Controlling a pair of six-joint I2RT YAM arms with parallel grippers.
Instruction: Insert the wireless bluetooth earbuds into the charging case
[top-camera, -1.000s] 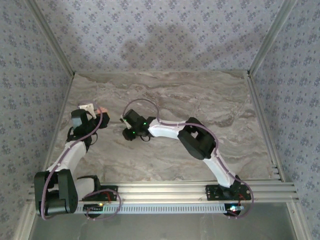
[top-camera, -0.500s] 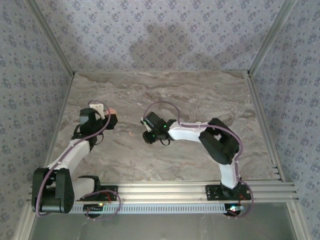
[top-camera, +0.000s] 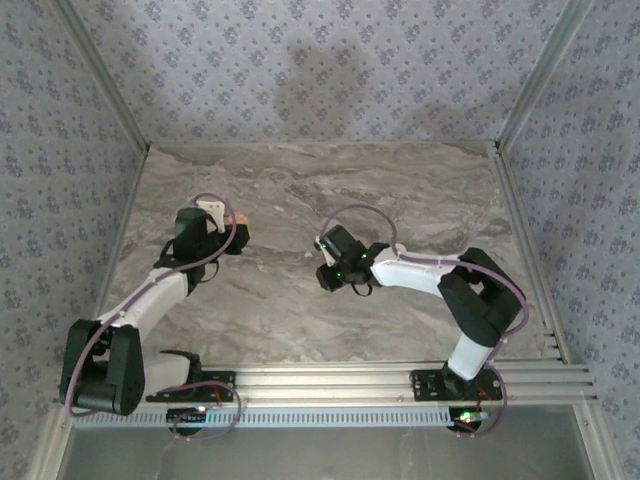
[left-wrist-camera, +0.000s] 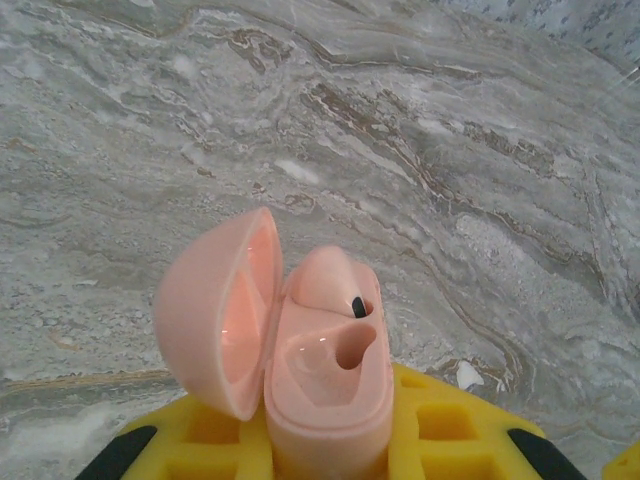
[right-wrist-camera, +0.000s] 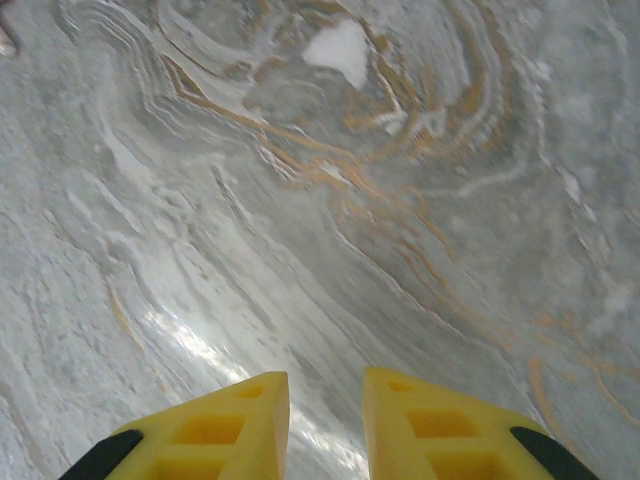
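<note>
Over the last second the right gripper (top-camera: 324, 272) has pulled away from the left gripper (top-camera: 231, 231). In the top view the two were nearly touching at centre-left of the frame. Now the right one sits well apart, just right of centre, and the left one has drifted slightly rightward. In the right wrist view the right jaws stand narrowly apart with nothing between them, over bare marble. The left gripper is clamped on the pink charging case (left-wrist-camera: 325, 395), whose lid (left-wrist-camera: 215, 310) is swung open to the left in the left wrist view. The far well (left-wrist-camera: 330, 285) holds a rounded pinkish shape with a small dark tip, likely a seated earbud (left-wrist-camera: 358, 306), though I cannot be sure. The near well (left-wrist-camera: 345, 350) looks empty. My reading is that one insertion is done and the right arm is backing off for the second piece. A white speck (left-wrist-camera: 467, 375) lies on the table (top-camera: 400, 190) just right of the case; I cannot tell whether it is an earbud or a marble fleck. A small pinkish spot shows on the table between the grippers. The raised lid limits approach from that side.
</note>
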